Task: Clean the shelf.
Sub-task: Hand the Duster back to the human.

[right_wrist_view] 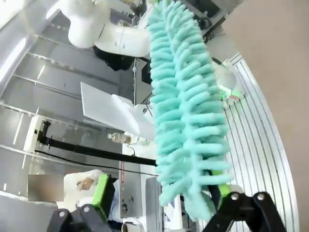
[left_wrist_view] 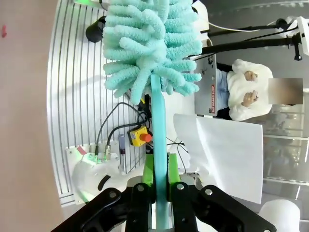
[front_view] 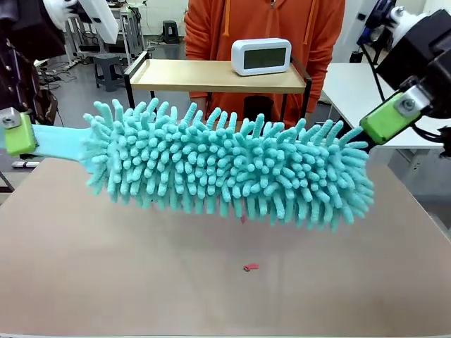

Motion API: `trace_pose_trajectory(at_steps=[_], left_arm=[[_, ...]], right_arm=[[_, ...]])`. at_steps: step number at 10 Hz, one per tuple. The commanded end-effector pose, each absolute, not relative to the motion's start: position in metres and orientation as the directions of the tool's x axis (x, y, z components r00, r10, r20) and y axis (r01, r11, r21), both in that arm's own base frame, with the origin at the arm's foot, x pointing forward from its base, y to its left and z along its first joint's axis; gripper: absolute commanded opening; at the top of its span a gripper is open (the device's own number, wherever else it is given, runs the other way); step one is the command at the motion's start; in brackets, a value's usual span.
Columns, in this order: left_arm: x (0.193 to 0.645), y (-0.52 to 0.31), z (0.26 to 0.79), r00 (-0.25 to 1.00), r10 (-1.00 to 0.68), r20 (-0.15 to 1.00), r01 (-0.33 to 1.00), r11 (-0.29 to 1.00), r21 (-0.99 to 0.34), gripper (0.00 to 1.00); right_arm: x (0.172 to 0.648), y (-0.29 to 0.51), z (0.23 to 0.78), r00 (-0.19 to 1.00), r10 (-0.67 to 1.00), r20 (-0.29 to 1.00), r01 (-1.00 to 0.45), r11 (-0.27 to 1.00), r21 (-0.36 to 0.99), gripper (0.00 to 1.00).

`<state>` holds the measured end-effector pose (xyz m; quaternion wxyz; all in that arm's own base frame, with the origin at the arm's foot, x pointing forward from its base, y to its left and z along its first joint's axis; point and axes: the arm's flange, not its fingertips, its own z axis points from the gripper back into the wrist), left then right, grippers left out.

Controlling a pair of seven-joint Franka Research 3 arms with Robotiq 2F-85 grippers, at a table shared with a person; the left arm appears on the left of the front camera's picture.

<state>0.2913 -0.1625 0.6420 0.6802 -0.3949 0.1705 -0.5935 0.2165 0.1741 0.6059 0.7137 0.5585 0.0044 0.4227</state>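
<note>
front faces person; wrist views share duster [front_view: 225, 165].

Even, bright indoor light falls from overhead. The fluffy turquoise microfibre duster [front_view: 225, 165] casts only a faint, soft shadow on the matte beige worktop [front_view: 141, 282], which shows no glare. The front view is sharp. Both wrist views bow straight lines strongly toward their edges.
</note>
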Motion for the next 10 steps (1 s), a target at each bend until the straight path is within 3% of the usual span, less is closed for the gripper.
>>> trace_pose_trajectory(at_steps=[1,6,10], left_arm=[[0.296,-0.158,0.652,0.237,-0.941,0.241,0.659,-0.027,-0.752,0.13],[0.294,-0.162,0.648,0.204,-0.944,0.259,0.635,-0.074,-0.769,0.13],[0.296,-0.165,0.645,0.214,-0.944,0.253,0.638,-0.061,-0.768,0.13]], right_arm=[[0.210,0.181,0.596,0.627,0.602,0.495,-0.626,0.011,0.779,1.00],[0.218,0.199,0.575,0.670,0.572,0.474,-0.630,0.099,0.770,1.00],[0.216,0.201,0.574,0.665,0.579,0.473,-0.616,0.068,0.785,1.00]])
